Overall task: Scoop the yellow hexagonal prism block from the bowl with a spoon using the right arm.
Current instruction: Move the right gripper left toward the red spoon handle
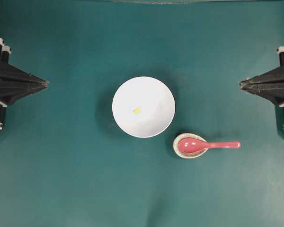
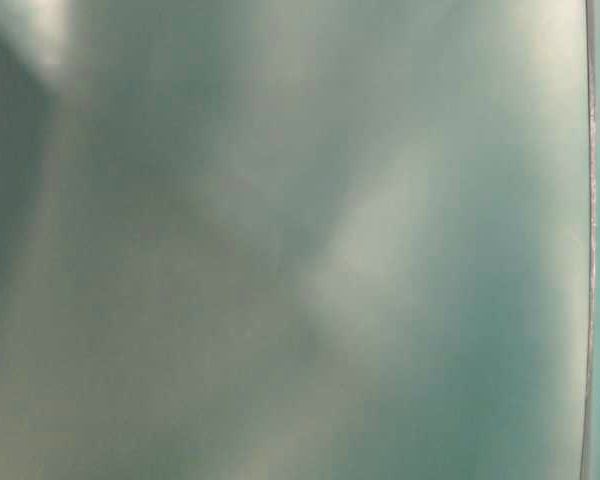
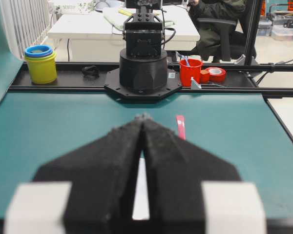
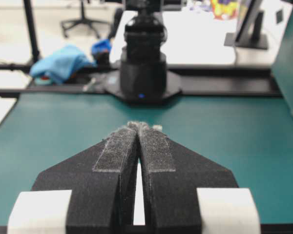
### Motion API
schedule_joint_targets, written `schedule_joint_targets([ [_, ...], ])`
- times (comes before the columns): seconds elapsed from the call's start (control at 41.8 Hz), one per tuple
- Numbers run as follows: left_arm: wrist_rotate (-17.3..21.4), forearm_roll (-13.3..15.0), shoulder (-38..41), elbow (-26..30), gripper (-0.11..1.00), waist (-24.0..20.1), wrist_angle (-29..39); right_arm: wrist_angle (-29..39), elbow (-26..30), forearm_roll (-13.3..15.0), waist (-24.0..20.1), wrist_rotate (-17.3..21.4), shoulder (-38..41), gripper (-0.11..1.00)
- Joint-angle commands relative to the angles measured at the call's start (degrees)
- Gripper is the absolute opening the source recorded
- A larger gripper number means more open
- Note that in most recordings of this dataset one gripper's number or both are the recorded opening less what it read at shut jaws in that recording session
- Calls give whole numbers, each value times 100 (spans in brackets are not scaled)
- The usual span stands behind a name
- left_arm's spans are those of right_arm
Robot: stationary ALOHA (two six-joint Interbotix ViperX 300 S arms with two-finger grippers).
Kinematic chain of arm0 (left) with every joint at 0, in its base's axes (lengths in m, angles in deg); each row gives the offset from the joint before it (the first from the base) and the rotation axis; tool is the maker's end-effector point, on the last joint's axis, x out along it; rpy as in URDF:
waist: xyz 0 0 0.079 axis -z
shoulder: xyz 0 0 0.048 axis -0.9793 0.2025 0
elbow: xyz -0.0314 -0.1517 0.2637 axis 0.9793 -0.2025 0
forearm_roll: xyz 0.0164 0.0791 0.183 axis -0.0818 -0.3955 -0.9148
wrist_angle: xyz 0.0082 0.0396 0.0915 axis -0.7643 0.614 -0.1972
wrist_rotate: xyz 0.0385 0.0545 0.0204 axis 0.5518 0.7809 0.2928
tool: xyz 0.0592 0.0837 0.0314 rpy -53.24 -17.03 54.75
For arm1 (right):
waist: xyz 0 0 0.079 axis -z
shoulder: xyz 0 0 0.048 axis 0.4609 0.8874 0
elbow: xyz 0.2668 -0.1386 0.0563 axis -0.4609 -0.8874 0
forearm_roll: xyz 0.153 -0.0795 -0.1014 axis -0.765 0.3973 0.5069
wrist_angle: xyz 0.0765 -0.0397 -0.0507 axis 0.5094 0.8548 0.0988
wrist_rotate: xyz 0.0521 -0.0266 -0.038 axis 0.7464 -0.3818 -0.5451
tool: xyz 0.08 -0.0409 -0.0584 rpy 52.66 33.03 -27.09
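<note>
One white bowl [image 1: 143,107] sits mid-worktop, holding one yellow hexagonal prism block [image 1: 137,111]. One pink-red spoon [image 1: 206,145] lies toward the near-right, its scoop in one speckled dish [image 1: 179,152]. Two grippers, left gripper [image 1: 46,83] and right gripper [image 1: 241,84], wait at opposite side edges, both closed and empty.

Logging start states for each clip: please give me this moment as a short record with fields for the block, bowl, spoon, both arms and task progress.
block: yellow hexagonal prism block lies inside the bowl, left of its centre
bowl: white bowl at mid-table
spoon: pink-red spoon, scoop resting in a small speckled dish, handle pointing right
left gripper: at the left edge, jaws shut, holding nothing
right gripper: at the right edge, jaws shut, holding nothing
progress: spoon not yet picked up
</note>
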Motion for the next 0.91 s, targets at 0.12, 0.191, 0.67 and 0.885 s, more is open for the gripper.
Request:
schedule_joint_targets([
  [0.12, -9, -62, 62, 114, 0, 0, 0, 18, 35, -9, 0, 26, 97, 0],
  [0.191, -9, -62, 62, 114, 0, 0, 0, 0, 35, 0, -18, 18, 105, 0],
  [0.67, 9, -62, 62, 105, 0, 0, 62, -53, -35, -9, -290, 26, 396, 41],
  [0.885, 9, -62, 62, 105, 0, 0, 88, -431, -149, -44, -396, 53, 835, 55],
])
